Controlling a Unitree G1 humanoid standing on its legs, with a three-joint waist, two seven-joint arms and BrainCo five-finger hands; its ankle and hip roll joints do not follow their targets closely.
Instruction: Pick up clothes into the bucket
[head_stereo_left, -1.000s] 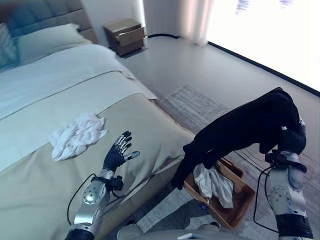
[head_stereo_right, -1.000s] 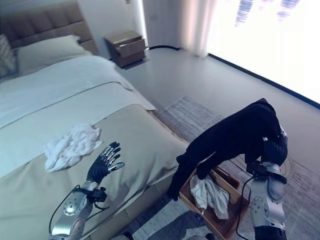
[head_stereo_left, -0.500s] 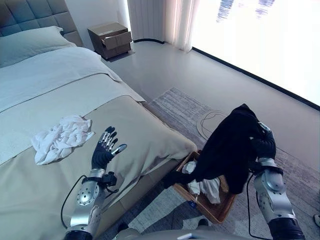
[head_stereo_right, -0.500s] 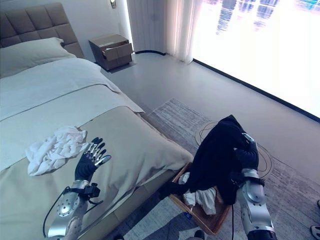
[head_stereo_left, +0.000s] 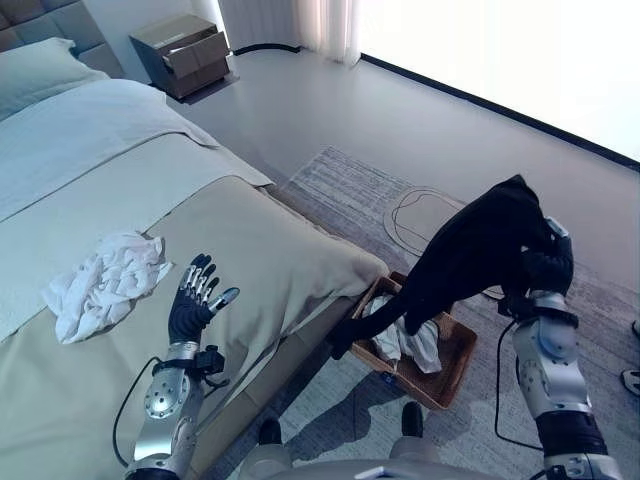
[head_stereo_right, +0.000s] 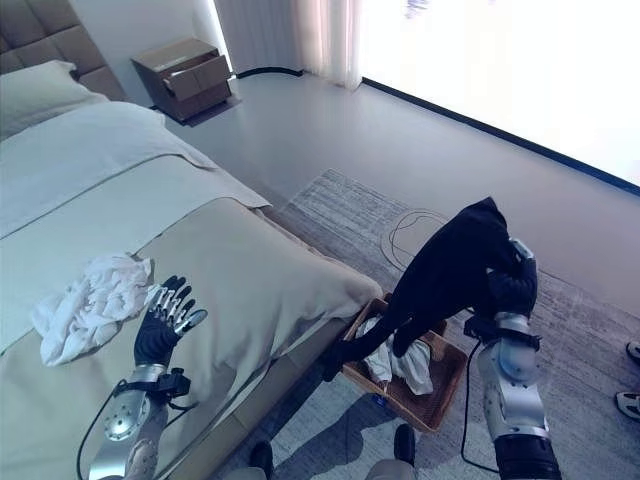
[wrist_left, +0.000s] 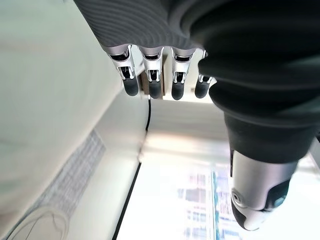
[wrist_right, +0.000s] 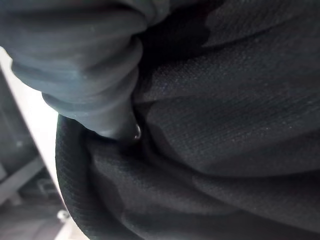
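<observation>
Bedroom floor with a grey rug (head_stereo_left: 350, 185) beside the bed (head_stereo_left: 270, 260); your brown basket (head_stereo_left: 452, 360) sits on the rug at the bed's corner. Your right hand (head_stereo_left: 548, 268) is raised over the basket's far side, buried in a black garment (head_stereo_left: 470, 250). The right wrist view shows cloth bunched tight against the hand, with a finger pressed into it, so you are gripping the garment. Black garment drapes down from that hand, its lower end hanging over the basket and past its near edge toward the bed. White clothes (head_stereo_left: 405, 340) already lie inside the basket, below the hand. Your left hand (head_stereo_left: 190, 305) is held up over the bed cover, fingers straight and spread, holding nothing. Crumpled white cloth (head_stereo_left: 100, 285) lies on the bed just left of the hand, not touching. No readable writing or labels anywhere.
</observation>
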